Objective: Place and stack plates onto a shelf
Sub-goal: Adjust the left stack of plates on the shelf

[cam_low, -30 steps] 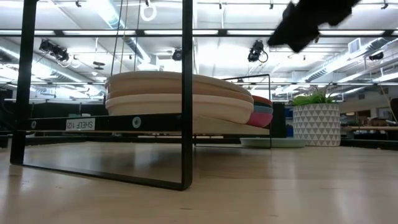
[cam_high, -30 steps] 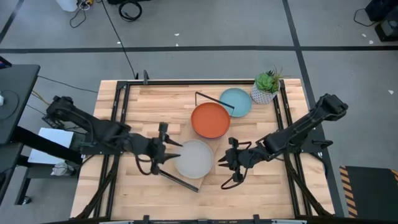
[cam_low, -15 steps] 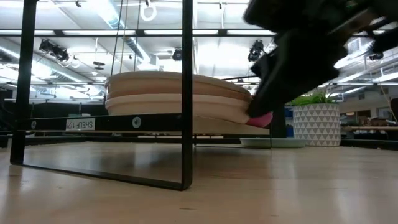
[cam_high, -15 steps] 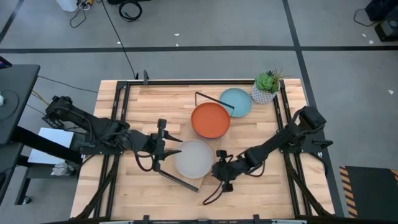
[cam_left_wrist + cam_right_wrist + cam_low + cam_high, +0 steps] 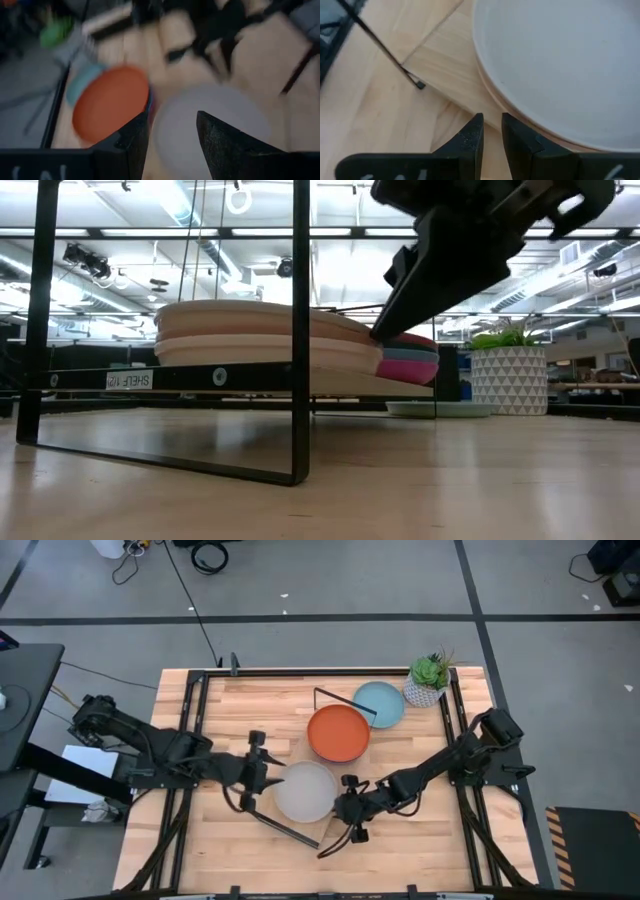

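A grey plate (image 5: 303, 792) tops a cream plate (image 5: 496, 102) on the shelf (image 5: 150, 378), a light-wood plank lying slantwise across the table. Farther along it an orange plate (image 5: 338, 733) tops a second stack, whose magenta rim (image 5: 410, 367) shows in the low view. A light blue plate (image 5: 383, 704) lies on the table beside the shelf. My right gripper (image 5: 343, 802) is at the grey plate's right rim, with only a narrow slit between its fingers. My left gripper (image 5: 262, 775) stands open at the plate's left side; whether it touches the plate I cannot tell. My right gripper (image 5: 385, 330) meets the right-hand rim (image 5: 372, 332) of the grey plate with its nearly closed fingertips (image 5: 479, 120). It comes slanting down from the table's right side. The plate lies flat on the cream plate on the shelf.
A white potted plant (image 5: 428, 680) stands at the far right corner, beside the light blue plate. The shelf's thin black end brackets (image 5: 300, 330) rise at both ends. Black frame rails run along the table's left and right sides. Bare wood lies along the near edge (image 5: 400, 860).
My right gripper has moved toward the table's left and down to the grey plate's right rim. The grey and cream plates have slid a little leftward along the shelf. My left gripper has backed slightly toward the left edge.
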Motion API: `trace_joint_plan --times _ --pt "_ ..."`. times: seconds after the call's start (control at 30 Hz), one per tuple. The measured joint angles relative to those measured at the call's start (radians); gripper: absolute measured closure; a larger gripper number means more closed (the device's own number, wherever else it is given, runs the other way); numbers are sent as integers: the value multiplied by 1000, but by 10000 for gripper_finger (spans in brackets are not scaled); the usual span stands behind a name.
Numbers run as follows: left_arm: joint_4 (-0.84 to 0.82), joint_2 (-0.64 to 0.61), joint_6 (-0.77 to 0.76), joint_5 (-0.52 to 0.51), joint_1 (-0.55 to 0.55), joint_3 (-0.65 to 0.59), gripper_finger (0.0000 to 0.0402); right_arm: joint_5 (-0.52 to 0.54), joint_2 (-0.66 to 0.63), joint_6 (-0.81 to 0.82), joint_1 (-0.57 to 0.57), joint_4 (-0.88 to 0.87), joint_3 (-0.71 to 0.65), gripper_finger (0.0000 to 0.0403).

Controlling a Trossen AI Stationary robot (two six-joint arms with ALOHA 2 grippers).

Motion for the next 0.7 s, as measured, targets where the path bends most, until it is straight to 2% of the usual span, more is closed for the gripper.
trace_joint_plan --times 0.1,0.23,0.4,0.53,0.7 --pt "-55 0 -52 3 45 -50 230 0 -13 4 12 -20 0 328" --pt "-37 1 -66 131 103 -162 230 -8 -52 53 25 -76 0 328" --pt "102 -10 -42 270 156 -298 230 -10 -123 100 49 -142 0 328" --pt "254 -27 -5 375 169 -391 230 38 -164 107 74 -165 0 328" --pt "364 -40 7 446 199 -487 230 77 -176 106 97 -165 0 328"
